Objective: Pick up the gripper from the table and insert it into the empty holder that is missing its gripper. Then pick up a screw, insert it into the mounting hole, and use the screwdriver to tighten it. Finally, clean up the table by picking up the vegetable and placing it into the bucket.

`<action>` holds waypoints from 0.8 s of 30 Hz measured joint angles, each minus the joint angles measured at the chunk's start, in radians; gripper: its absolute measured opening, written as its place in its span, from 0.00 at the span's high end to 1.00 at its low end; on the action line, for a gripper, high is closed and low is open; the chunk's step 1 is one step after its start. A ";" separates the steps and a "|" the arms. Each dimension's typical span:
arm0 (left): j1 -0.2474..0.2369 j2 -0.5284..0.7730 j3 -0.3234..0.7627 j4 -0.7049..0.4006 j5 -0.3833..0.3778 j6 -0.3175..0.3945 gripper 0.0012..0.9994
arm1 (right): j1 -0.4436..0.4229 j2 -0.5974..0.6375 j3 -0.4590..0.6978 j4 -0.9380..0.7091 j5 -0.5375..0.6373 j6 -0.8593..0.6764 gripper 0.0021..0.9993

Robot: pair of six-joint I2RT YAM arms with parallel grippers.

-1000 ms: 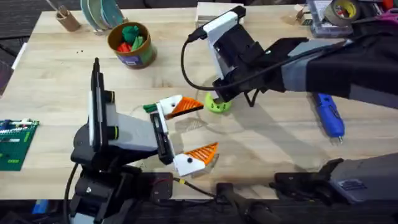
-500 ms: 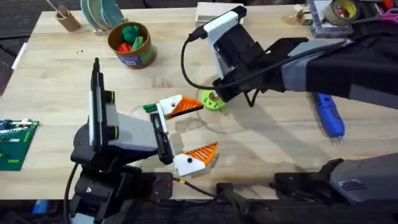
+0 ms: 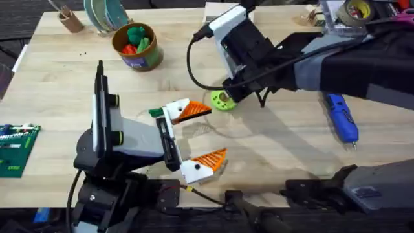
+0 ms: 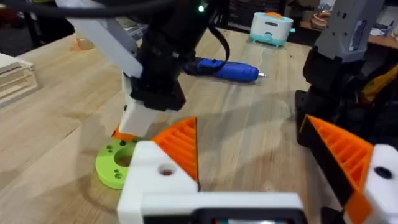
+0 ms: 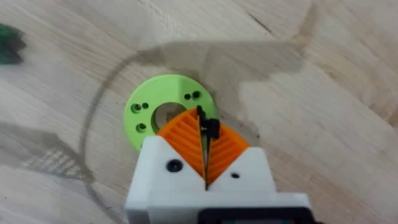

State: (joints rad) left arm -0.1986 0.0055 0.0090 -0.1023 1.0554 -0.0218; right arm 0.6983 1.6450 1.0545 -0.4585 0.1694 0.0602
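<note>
My left gripper (image 3: 208,134) stands wide open above the table (image 3: 291,162). Each of its white finger blocks, the holder (image 4: 158,180), carries an orange ribbed gripper wedge (image 4: 180,146). A small mounting hole (image 4: 165,169) shows in the farther block. My right gripper (image 5: 204,124) is shut on a small black screw (image 5: 210,128), just above a bright green ring disc (image 5: 146,102). The dark-green vegetable (image 3: 155,112) lies beside the left gripper's far finger. The blue screwdriver (image 3: 341,118) lies at the right. The bucket (image 3: 137,59) stands at the back left.
Green and red toys fill the bucket. A brown cup of sticks (image 3: 70,19) and a disc stand (image 3: 107,14) are at the back left. A green circuit board (image 3: 16,149) lies at the left edge, boxes and tape (image 3: 352,13) at the back right.
My right gripper has shifted slightly toward the table's far side, and the green ring disc under it has slid the same way and lies flat. The left arm has not moved.
</note>
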 joint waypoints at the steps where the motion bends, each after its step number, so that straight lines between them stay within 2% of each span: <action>1: 0.000 0.000 0.000 0.000 0.000 0.000 0.01 | 0.000 0.000 0.008 -0.007 0.002 -0.004 0.99; 8: 0.000 0.000 0.000 0.000 0.000 0.000 0.01 | 0.000 0.000 0.055 -0.087 0.008 -0.026 0.99; 18: 0.000 0.000 0.000 0.000 0.000 0.000 0.01 | 0.000 -0.006 0.190 -0.211 0.010 -0.077 0.99; 24: 0.000 0.000 0.000 0.000 0.000 0.000 0.01 | 0.000 -0.087 0.241 -0.231 0.010 -0.110 0.99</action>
State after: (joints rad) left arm -0.1986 0.0055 0.0090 -0.1020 1.0554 -0.0216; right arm 0.6983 1.5579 1.2951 -0.6900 0.1799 -0.0500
